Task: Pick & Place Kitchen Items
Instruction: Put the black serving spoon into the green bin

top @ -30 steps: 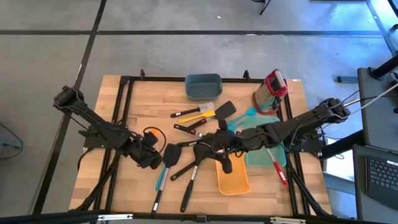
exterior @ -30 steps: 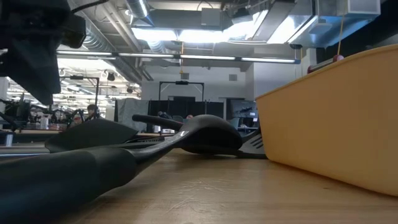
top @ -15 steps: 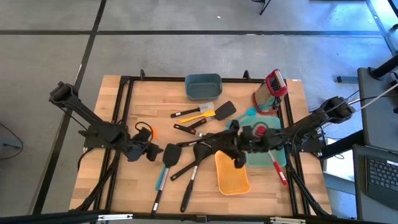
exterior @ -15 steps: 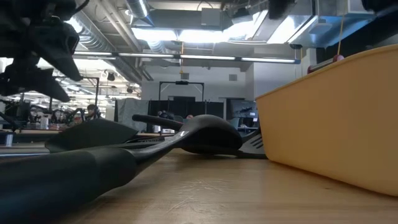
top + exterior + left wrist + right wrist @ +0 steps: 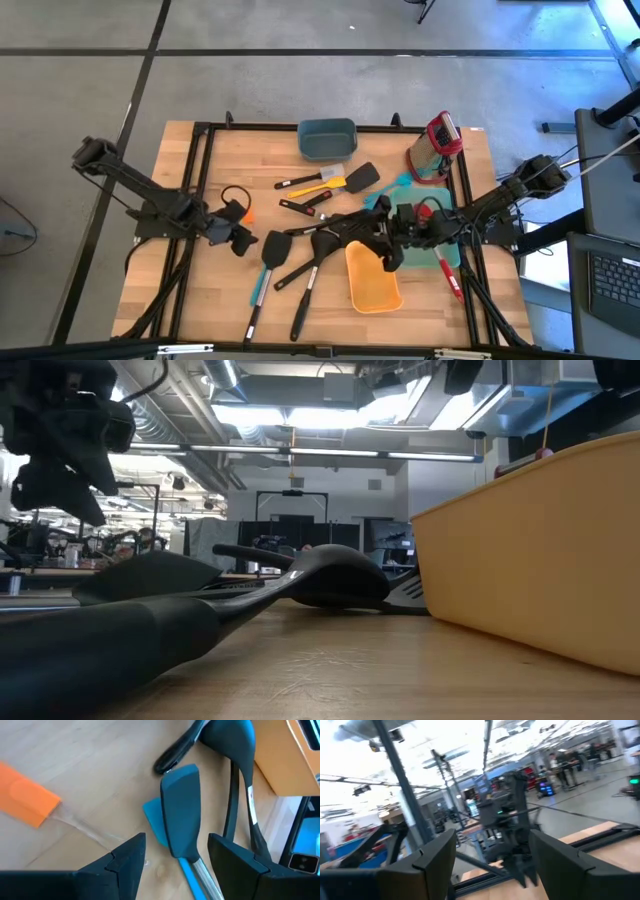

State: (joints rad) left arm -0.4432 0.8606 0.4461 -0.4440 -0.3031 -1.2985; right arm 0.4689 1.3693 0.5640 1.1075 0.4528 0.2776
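Observation:
The kitchen items lie flat on the wooden table: a black turner (image 5: 272, 248), black ladles (image 5: 320, 240), a yellow and white spatula (image 5: 328, 183), and a red spoon (image 5: 450, 276). My left gripper (image 5: 240, 240) is open, slanting down just left of the pile. In the left wrist view its fingers (image 5: 172, 860) stand to either side of a teal spatula's head (image 5: 180, 815), above it, with an orange spatula head (image 5: 25, 802) off to one side. My right gripper (image 5: 386, 254) is open over the orange bin's (image 5: 375, 290) far end. Its fingers (image 5: 492, 870) are tipped up toward the room, with nothing between them.
A teal bin (image 5: 327, 138) stands at the far edge and a red and grey grater (image 5: 438, 145) at the far right. A teal tray (image 5: 425, 255) lies under my right arm. A black frame (image 5: 200, 150) borders the table. In the low view, black utensils (image 5: 300, 575) and the orange bin's wall (image 5: 530, 550) fill the foreground.
My left gripper has barely moved, staying open. My right gripper has pulled back from the utensil pile toward the table's right and tipped its fingers up. No utensil has moved.

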